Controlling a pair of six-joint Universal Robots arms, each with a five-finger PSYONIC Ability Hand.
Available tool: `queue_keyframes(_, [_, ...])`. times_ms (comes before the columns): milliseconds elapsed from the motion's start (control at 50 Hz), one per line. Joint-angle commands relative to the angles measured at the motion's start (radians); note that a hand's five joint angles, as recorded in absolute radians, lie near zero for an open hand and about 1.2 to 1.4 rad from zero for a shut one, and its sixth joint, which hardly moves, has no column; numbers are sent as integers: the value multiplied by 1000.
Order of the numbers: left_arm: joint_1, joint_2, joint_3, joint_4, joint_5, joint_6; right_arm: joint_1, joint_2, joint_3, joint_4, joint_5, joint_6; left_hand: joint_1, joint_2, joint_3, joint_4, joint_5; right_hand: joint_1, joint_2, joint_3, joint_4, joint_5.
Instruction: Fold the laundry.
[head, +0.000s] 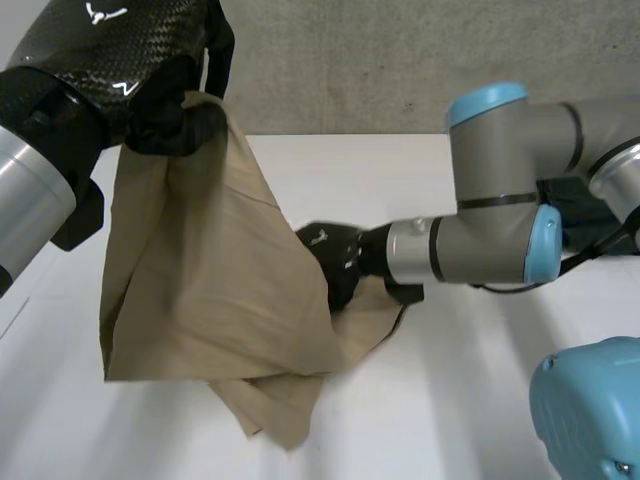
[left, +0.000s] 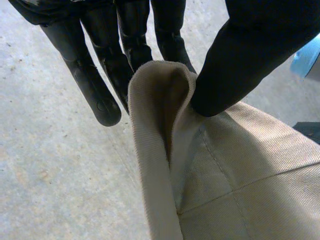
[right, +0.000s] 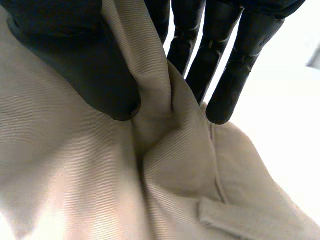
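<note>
A tan garment (head: 210, 300) hangs from my left hand (head: 170, 120), raised high at the left, with its lower end bunched on the white table (head: 450, 400). In the left wrist view the thumb (left: 250, 55) pinches a top fold of the cloth (left: 165, 95) against the fingers (left: 125, 55). My right hand (head: 335, 262) reaches in from the right at mid-height, behind the hanging cloth's right edge. There its thumb (right: 85, 65) and fingers (right: 220, 55) pinch a ridge of the cloth (right: 150, 95). A seam and a flap (right: 235, 220) show below the right hand.
A grey concrete wall (head: 400, 60) stands behind the table. My right arm (head: 500, 230) stretches across the right half of the table. A light-blue cap (head: 590, 410) sits at the near right corner.
</note>
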Motion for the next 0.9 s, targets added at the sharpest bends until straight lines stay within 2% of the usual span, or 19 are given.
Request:
queue_keyframes(20, [21, -2, 0, 43, -1, 0, -119, -126, -26, -169, 210, 176, 246, 197, 204, 193, 243, 488, 217, 225, 210, 254])
queue_keyframes(40, [27, -2, 0, 46, -1, 0, -143, -163, 9, -195, 240, 182, 246, 197, 204, 193, 243, 488, 217, 225, 210, 254])
queue_keyframes(140, [41, -2, -2, 48, -1, 0, -183, -321, 189, -277, 271, 188, 246, 197, 204, 193, 243, 488, 217, 225, 210, 254])
queue_keyframes(240, [42, -2, -8, 49, -3, -3, -248, -595, 486, -428, 322, 174, 246, 197, 204, 193, 243, 488, 217, 225, 210, 254])
queue_keyframes(320, [41, -10, -11, 49, -4, -5, -268, -761, 630, -458, 334, 163, 246, 197, 204, 193, 243, 488, 217, 225, 210, 254])
queue_keyframes(480, [41, -18, 54, 52, -26, -26, -272, -977, 749, -453, 392, 119, 246, 197, 204, 193, 243, 488, 217, 225, 210, 254])
queue_keyframes(560, [38, -1, 122, 52, -76, -74, -266, -1066, 738, -440, 437, 101, 246, 197, 204, 193, 243, 488, 217, 225, 210, 254])
queue_keyframes(660, [38, 10, 176, 48, -102, -86, -266, -1125, 698, -400, 443, 99, 246, 197, 204, 193, 243, 488, 217, 225, 210, 254])
queue_keyframes(760, [41, -2, 170, 37, -104, -88, -256, -1123, 674, -349, 448, 94, 246, 197, 204, 193, 243, 488, 217, 225, 210, 254])
queue_keyframes(840, [42, -41, 134, 35, -101, -86, -236, -1068, 666, -340, 451, 71, 246, 197, 204, 193, 243, 488, 217, 225, 210, 254])
queue_keyframes(900, [44, -131, 123, 38, -99, -86, -196, -957, 640, -338, 480, 32, 246, 197, 204, 193, 243, 488, 217, 225, 210, 254])
